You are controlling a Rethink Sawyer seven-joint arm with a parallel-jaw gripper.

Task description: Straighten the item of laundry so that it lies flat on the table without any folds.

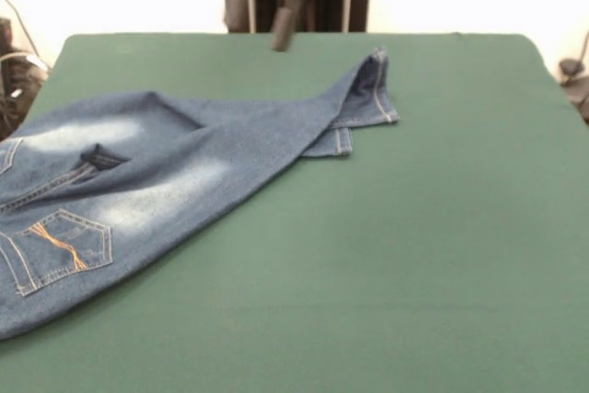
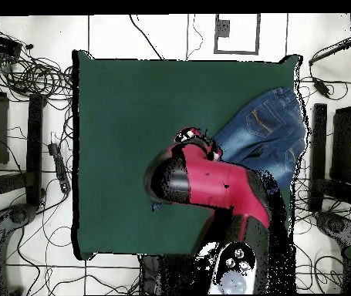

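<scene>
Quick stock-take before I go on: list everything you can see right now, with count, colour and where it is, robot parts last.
jeans: one pair, blue denim with faded patches and orange pocket stitching; in the front view spread over the table's left side and running off its left edge, legs lying over each other, hems folded near the far centre.
table: one, dark green cloth top; most of it bare.
cables: many, black; on the pale floor around the table in the overhead view.
arm: one, red and black; in the overhead view it reaches over the table beside the jeans.
gripper: one, dark; raised over the table's far edge in the front view, not touching the jeans, too blurred to read.
</scene>
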